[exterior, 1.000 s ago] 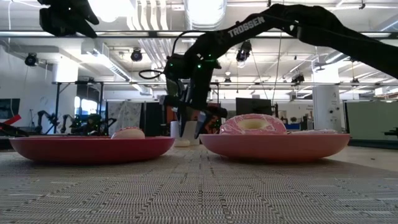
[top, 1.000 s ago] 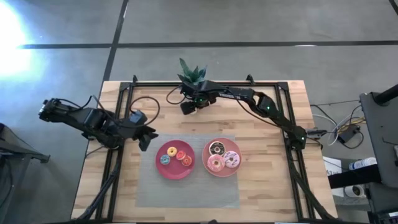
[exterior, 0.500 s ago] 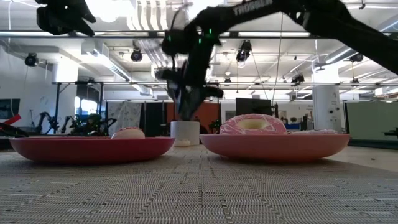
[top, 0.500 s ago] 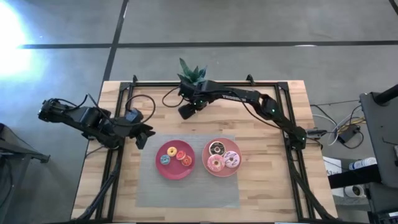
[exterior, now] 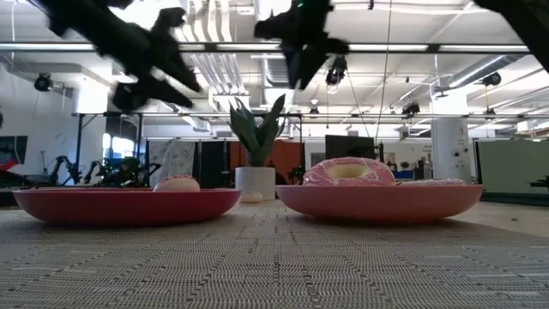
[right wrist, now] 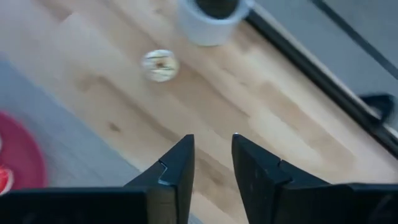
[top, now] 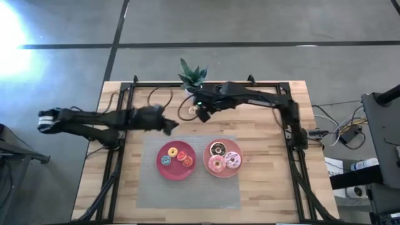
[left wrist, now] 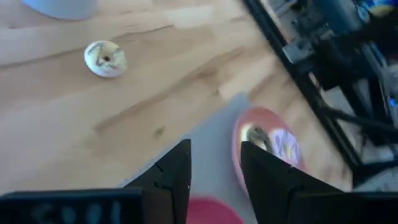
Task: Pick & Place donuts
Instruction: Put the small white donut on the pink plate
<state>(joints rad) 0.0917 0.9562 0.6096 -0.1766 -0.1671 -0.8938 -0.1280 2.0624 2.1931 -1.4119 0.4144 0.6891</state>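
A tiny cream donut (top: pixel 185 112) lies flat on the bare wood beside a white plant pot (right wrist: pixel 211 17); it also shows in both wrist views (left wrist: pixel 105 58) (right wrist: pixel 160 65). The left plate (top: pixel 164 172) holds the blue, orange and red tiny donuts (top: pixel 177 157). The right plate (top: pixel 210 169) carries the chocolate, pink and lilac donuts (top: pixel 224 157). My left gripper (top: pixel 170 127) (left wrist: pixel 216 144) hovers open over the mat's far left corner. My right gripper (top: pixel 200 112) (right wrist: pixel 212 137) hangs open, raised just right of the cream donut. Neither holds anything.
A grey woven mat (top: pixel 150 187) lies under both plates. The potted plant (top: pixel 192 76) stands at the far edge, close to the right gripper. A black frame (top: pixel 122 94) runs round the table's sides. Bare wood shows left and right of the mat.
My left arm has moved fast a little way toward the centre, ending over the mat's far left corner. My right gripper has risen from low by the plant pot and drifted a little right, uncovering the cream donut, which has stayed on the wood.
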